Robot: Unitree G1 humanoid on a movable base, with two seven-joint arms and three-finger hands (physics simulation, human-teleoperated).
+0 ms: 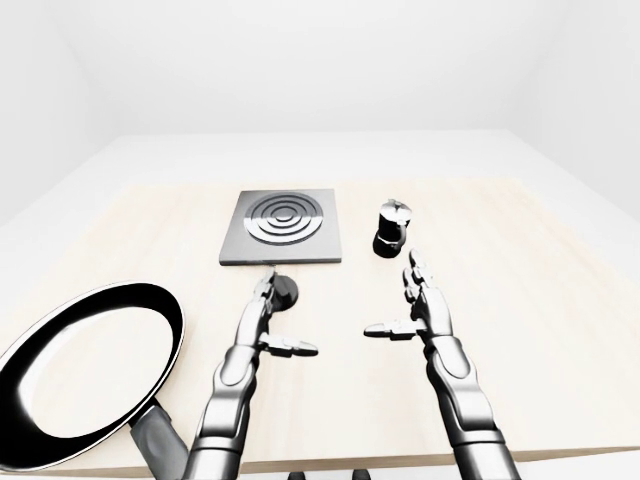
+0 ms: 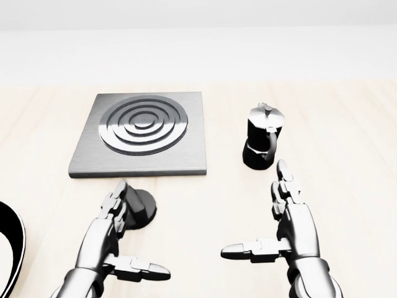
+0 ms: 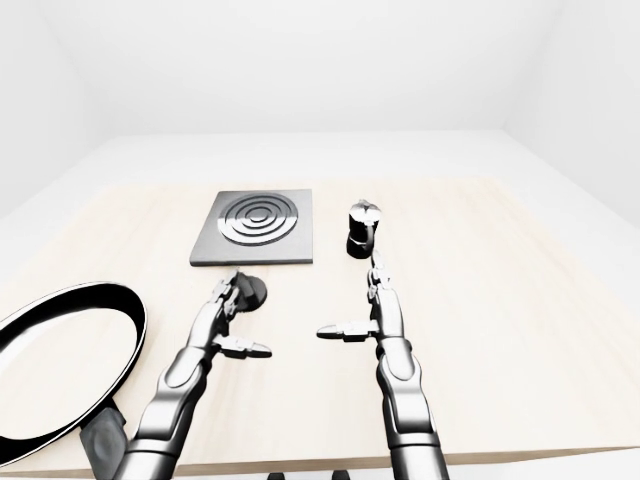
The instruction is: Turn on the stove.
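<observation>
The stove [image 2: 142, 133] is a flat grey square plate with dark concentric rings, lying on the wooden table [image 2: 347, 124] in the upper left of the head view. Its round black knob [image 2: 142, 208] sits on the table just below the plate. My left hand [image 2: 118, 214] is open, its fingers [image 2: 114, 203] reaching to the knob's left side, thumb spread to the right. My right hand [image 2: 276, 211] is open and empty, fingers pointing up, just below a black moka pot [image 2: 262, 144].
The moka pot stands to the right of the stove. A large black frying pan [image 1: 85, 370] with a white inside lies at the table's lower left, its handle at the bottom edge of the left-eye view. White walls surround the table.
</observation>
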